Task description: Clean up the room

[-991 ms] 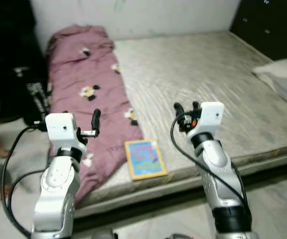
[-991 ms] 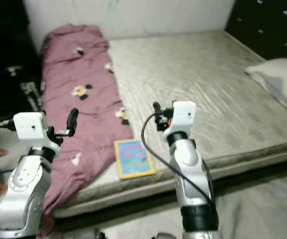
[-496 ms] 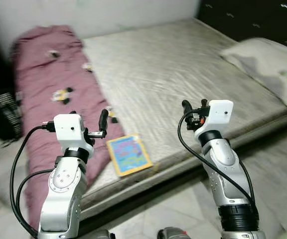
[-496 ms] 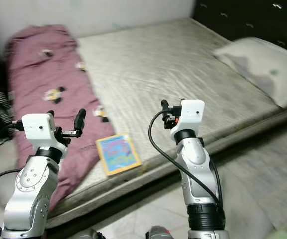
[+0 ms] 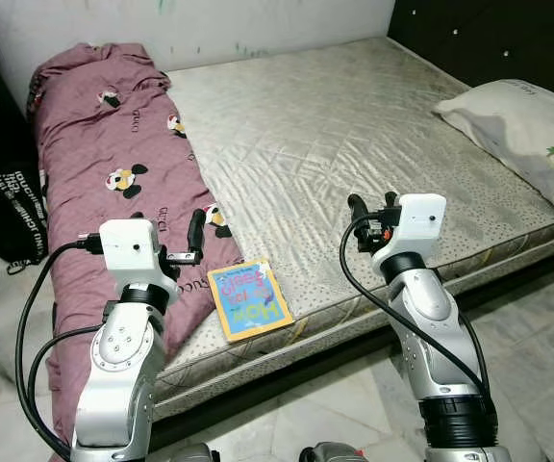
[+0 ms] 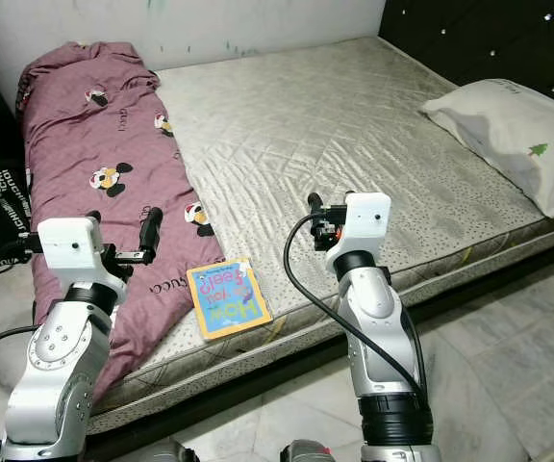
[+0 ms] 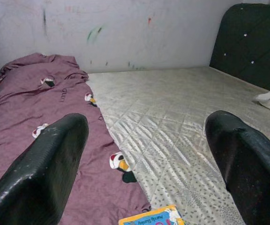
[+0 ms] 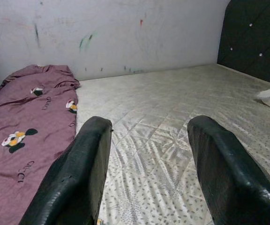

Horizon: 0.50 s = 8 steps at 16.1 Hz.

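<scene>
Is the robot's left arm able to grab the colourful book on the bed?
Probably yes. The book lies flat at the mattress edge, just beside the left gripper, whose jaws stand open and empty. Nothing sits between them; the purple blanket lies alongside, not over it.

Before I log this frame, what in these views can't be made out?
- Book: small cover lettering is too small to read in the eye views; cut off by the edge in the left wrist view.
- Pillow: its far end runs off the picture's edge.
- Black bag beside the purple blanket: partly cut off; its white print is unreadable.
</scene>
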### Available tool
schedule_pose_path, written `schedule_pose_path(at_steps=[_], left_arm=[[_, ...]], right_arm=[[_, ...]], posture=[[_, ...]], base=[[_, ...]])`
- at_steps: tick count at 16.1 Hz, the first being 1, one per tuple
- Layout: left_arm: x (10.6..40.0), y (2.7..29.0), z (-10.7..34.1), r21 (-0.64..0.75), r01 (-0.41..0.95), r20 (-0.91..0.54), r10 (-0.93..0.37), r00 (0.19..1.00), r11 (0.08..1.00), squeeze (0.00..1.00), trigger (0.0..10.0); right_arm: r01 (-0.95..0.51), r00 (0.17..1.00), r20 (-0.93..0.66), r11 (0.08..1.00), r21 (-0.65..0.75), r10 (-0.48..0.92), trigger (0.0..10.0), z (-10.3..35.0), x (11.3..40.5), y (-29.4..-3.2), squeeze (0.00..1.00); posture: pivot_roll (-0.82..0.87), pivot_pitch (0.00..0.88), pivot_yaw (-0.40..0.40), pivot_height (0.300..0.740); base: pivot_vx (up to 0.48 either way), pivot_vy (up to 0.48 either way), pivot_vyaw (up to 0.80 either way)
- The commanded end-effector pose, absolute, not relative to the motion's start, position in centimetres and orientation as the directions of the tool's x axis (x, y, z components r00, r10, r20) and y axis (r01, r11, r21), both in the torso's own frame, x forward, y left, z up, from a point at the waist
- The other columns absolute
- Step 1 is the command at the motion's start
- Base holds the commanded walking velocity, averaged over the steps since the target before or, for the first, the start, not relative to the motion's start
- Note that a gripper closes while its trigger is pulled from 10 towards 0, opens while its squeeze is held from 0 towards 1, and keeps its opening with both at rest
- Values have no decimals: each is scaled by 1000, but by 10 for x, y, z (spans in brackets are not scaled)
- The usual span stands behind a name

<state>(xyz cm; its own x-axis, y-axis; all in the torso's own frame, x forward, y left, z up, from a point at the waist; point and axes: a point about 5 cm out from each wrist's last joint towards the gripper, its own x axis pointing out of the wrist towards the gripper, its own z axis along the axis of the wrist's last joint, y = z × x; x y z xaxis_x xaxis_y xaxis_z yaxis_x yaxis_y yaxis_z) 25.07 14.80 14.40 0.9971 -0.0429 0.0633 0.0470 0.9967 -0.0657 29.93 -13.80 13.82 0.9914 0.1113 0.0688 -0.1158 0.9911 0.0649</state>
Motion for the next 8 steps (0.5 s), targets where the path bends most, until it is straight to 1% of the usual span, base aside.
schedule_pose_path(at_steps=[1, 2, 4, 6, 8], left_arm=[[250, 148, 147, -60, 62, 76, -57, 995, 996, 0, 10000], [250, 148, 147, -60, 63, 78, -58, 995, 996, 0, 10000], [250, 148, 147, -59, 63, 78, -58, 995, 996, 0, 10000], [250, 148, 146, -52, 62, 75, -58, 996, 997, 0, 10000], [250, 148, 146, -51, 67, 77, -63, 995, 996, 0, 10000]], right_arm=[[-106, 993, 53, 992, 61, 103, 10000, 136, 299, -140, 0], [-106, 993, 54, 992, 61, 103, 10000, 136, 299, -140, 0], [-107, 993, 53, 992, 60, 103, 10000, 136, 299, -140, 0], [-102, 994, 53, 993, 60, 99, 10000, 136, 299, -140, 0], [-97, 994, 61, 994, 56, 93, 10000, 137, 299, -141, 0]], posture=[[-42, 0, 18, 740], [-43, 0, 18, 740], [-43, 0, 18, 740], [-45, 0, 19, 740], [-47, 0, 20, 740]], base=[[0, 0, 0], [0, 0, 0], [240, 0, 0], [0, 0, 0], [281, 0, 0]])
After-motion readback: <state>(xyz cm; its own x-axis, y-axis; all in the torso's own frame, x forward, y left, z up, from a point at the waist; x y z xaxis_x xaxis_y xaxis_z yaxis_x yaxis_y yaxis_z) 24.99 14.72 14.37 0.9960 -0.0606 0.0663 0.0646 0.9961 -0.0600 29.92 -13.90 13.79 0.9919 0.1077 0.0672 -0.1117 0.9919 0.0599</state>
